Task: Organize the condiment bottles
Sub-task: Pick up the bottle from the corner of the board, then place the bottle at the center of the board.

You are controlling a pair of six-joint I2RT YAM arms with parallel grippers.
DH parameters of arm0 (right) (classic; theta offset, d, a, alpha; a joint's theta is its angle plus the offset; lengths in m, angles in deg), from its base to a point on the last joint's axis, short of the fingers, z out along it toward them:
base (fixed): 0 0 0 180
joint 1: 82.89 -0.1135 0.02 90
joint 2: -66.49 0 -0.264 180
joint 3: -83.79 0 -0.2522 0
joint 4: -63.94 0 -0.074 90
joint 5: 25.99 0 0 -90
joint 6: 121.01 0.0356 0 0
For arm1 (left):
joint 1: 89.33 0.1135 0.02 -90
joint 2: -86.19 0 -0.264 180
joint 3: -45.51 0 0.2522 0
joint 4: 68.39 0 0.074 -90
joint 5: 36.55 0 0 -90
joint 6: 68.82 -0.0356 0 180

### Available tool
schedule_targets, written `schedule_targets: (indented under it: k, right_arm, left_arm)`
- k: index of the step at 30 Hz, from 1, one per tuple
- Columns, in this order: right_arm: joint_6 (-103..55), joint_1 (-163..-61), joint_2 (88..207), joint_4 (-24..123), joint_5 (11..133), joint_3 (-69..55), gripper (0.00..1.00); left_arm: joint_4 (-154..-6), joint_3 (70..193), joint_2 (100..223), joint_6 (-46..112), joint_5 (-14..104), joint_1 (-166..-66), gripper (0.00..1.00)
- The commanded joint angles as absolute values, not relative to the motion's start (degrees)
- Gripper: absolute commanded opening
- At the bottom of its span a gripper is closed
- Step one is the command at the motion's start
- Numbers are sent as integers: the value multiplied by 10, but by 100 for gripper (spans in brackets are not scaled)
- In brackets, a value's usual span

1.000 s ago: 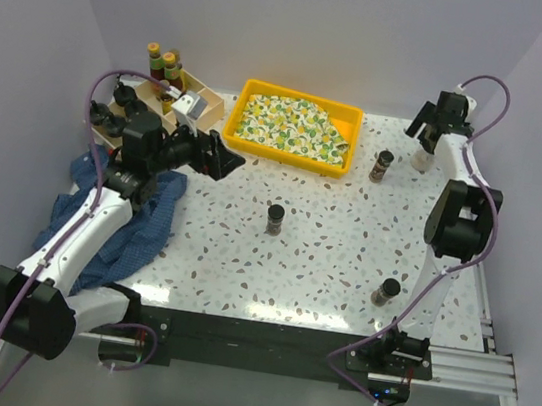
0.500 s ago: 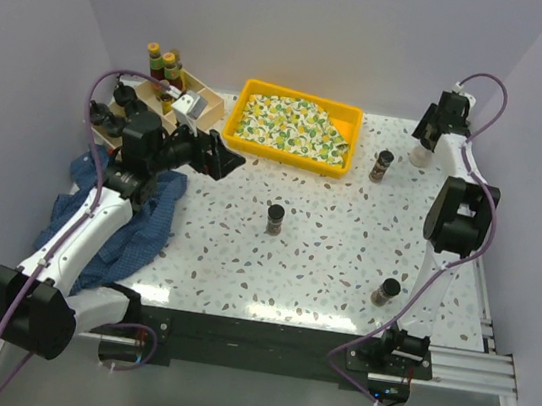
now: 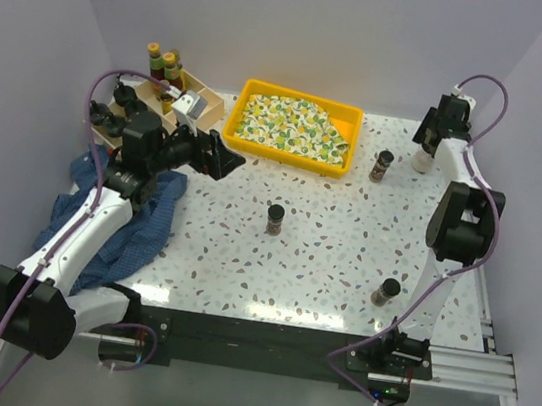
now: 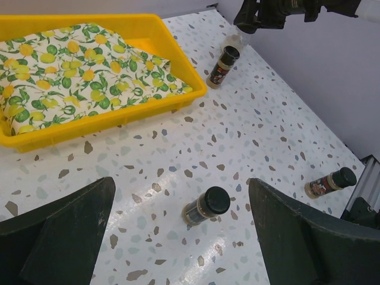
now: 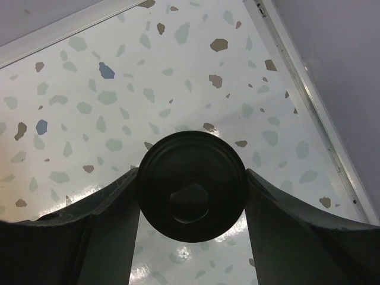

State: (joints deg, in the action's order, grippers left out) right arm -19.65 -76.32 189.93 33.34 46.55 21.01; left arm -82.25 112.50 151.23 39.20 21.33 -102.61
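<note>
At the far right of the table, my right gripper (image 3: 428,144) is shut on the black knobbed cap (image 5: 192,155) of a clear squat bottle (image 3: 422,164). In the right wrist view both fingers (image 5: 113,208) press against the cap's sides. My left gripper (image 3: 229,158) hangs open above the table's left half, holding nothing. A brown spice jar (image 4: 206,205) stands below and between its fingers (image 4: 71,225). Two more spice jars stand at the back right (image 3: 382,165) and the front right (image 3: 386,292).
A yellow tray (image 3: 249,94) with a patterned cloth sits at the back centre. A pale wooden divided box (image 3: 207,103) at the back left holds several bottles (image 3: 165,67). A blue cloth (image 3: 136,230) lies under the left arm. The right wall is close to the right gripper.
The right gripper has closed from wide open onto the clear bottle's black cap. The left arm has not moved.
</note>
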Motion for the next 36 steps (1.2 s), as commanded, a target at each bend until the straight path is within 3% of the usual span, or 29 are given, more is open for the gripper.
schedule_targets:
  k: [1, 11, 17, 24, 36]
  right_arm:
    - [-197, -785, 1788, 352, 409, 185, 41]
    - [-173, -824, 1557, 308, 363, 43, 38]
    - [-170, -911, 1430, 257, 388, -21, 38]
    - [-162, -1029, 1328, 220, 394, -112, 38]
    - [-125, -1254, 1255, 214, 390, -300, 37]
  left_arm:
    - [-800, 1125, 1504, 392, 218, -1028, 100]
    - [-805, 1126, 1495, 390, 222, -1029, 100]
    - [-813, 1129, 1499, 387, 227, -1028, 100]
    - [-821, 1128, 1480, 378, 259, -1028, 100]
    - [-844, 1126, 1474, 369, 319, -1028, 100]
